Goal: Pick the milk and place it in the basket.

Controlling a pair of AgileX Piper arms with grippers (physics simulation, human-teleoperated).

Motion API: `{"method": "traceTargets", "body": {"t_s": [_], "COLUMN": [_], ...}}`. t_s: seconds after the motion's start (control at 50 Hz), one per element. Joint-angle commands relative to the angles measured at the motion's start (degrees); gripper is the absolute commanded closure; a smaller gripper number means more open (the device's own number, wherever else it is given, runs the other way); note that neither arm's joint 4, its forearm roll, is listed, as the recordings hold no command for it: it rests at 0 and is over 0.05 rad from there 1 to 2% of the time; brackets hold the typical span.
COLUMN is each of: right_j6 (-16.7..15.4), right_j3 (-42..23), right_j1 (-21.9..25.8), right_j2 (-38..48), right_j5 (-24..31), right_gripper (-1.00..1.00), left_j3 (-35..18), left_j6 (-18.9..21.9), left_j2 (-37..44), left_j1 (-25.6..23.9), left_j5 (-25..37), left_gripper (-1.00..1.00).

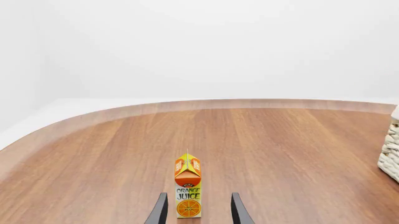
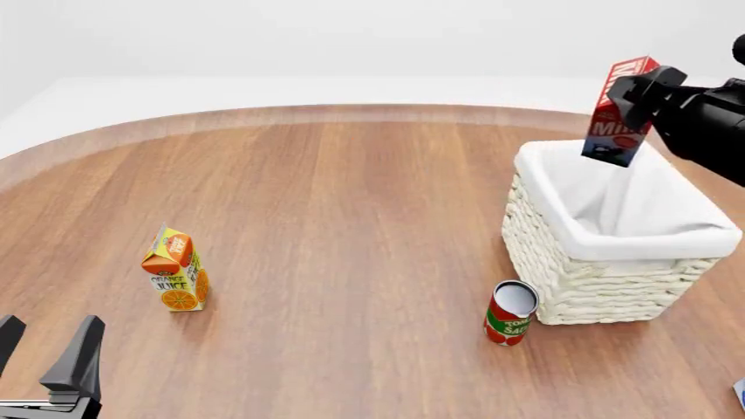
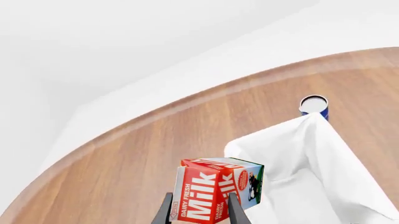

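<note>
The milk [image 2: 618,112] is a small gable-top carton, red on top with white "Milk" lettering, white and blue-green lower down. It's held up in the air, tilted, over the far side of the basket [image 2: 582,279], not touching the lining. In the right wrist view the carton [image 3: 215,189] is seen leaning over, "Dairy Fresh" printed along its red face. The basket is a big white woven wicker box with a white cloth lining [image 3: 311,163] folded over the rim, set upright on the table's right side.
</note>
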Motion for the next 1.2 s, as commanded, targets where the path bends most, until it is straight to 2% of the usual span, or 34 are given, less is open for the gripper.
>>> {"method": "traceTargets", "body": {"t_s": [0.02, 0.42, 0.84, 1.2], "right_j6": [0.68, 0.39, 0.96, 0.97], "right_j3": [-1.42, -2.19, 1.19, 0.93], "right_j1": [-2.78, -6.30, -8.19, -9.62], "right_j2": [2.81, 9.71, 16.21, 18.69], "right_j5": [-1.70, -5.63, -11.77, -12.23], "right_gripper": [1.00, 1.00, 1.00, 1.00], "left_j3": [0.00, 0.00, 0.00, 0.00], "left_j6": [0.00, 0.00, 0.00, 0.00], "left_j2": [0.00, 0.00, 0.00, 0.00], "left_j1": [0.00, 0.00, 0.00, 0.00], "left_j5": [0.00, 0.00, 0.00, 0.00], "left_gripper": [-1.00, -1.00, -1.00, -1.00]}}
